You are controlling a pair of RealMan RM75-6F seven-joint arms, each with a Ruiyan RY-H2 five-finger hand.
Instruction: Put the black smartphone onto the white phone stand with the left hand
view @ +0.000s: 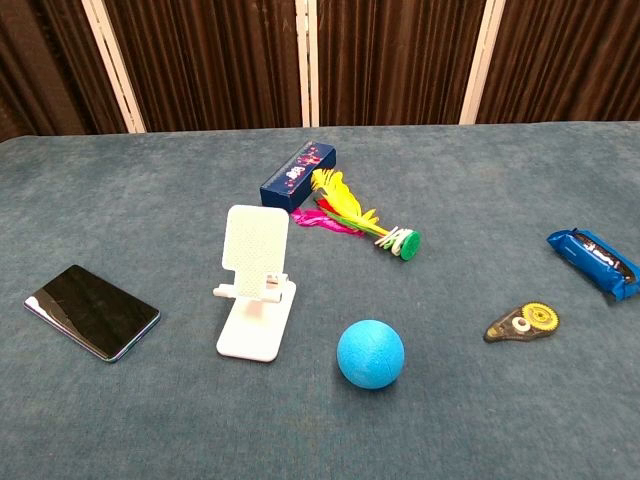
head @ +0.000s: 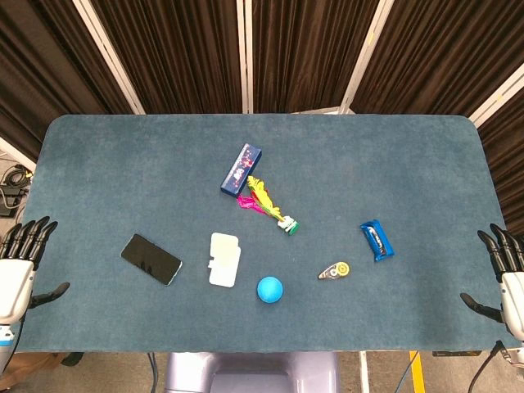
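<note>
The phone (head: 151, 259) lay flat on the bench (head: 123, 164), left of the white stand (head: 223, 259) and apart from it. The left hand (head: 20, 266) and right hand (head: 506, 278) hovered at the bench's edges, fingers spread, holding nothing.

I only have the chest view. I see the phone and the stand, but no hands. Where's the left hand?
Observer: The head view shows the left hand at the table's near-left edge, fingers apart, holding nothing.
Operator: And the right hand?
Observer: The right hand is at the near-right edge, also holding nothing.
Operator: Anything between the left hand and the phone?
Observer: No. From above, only bare table lies between it and the phone.
Operator: How does the phone lie relative to the stand?
Observer: From above, the phone lies flat to the left of the stand, apart from it.
</note>
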